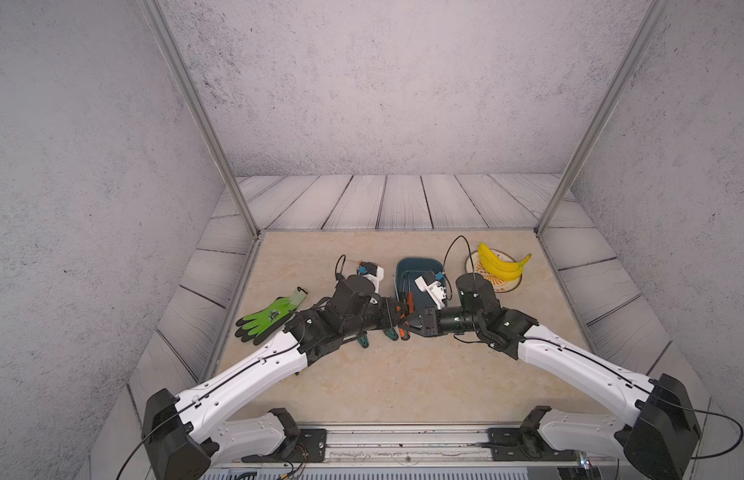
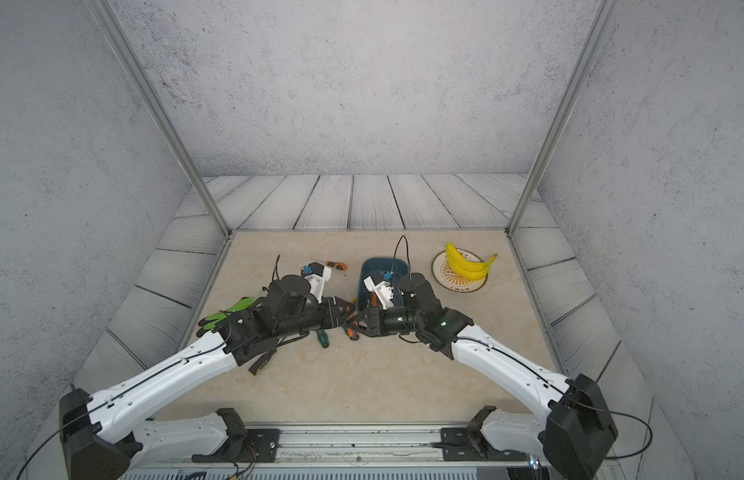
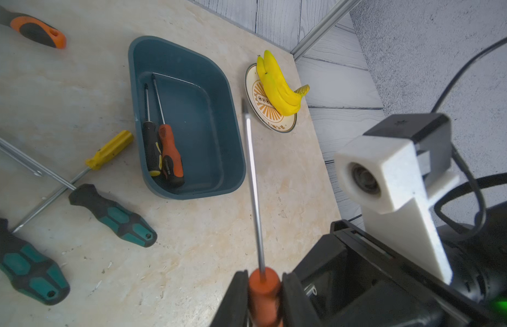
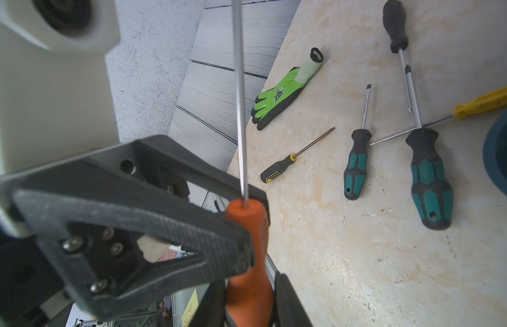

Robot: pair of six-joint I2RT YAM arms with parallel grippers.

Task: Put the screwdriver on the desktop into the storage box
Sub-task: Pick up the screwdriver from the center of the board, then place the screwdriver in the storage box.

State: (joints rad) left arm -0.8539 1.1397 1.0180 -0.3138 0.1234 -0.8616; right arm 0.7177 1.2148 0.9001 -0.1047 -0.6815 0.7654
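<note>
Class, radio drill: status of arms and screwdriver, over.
Both clamped on orange-handled screwdriver: left gripper, right gripper. Not yet in storage box; two screwdrivers inside. Several loose screwdrivers on desktop, apparently off the path.

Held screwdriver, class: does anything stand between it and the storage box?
Nothing visible does: only bare desktop separates the held screwdriver from the storage box, where two screwdrivers lie along one wall.

At twelve o'clock the box is in full view; the orange screwdriver's handle end is cut off.
</note>
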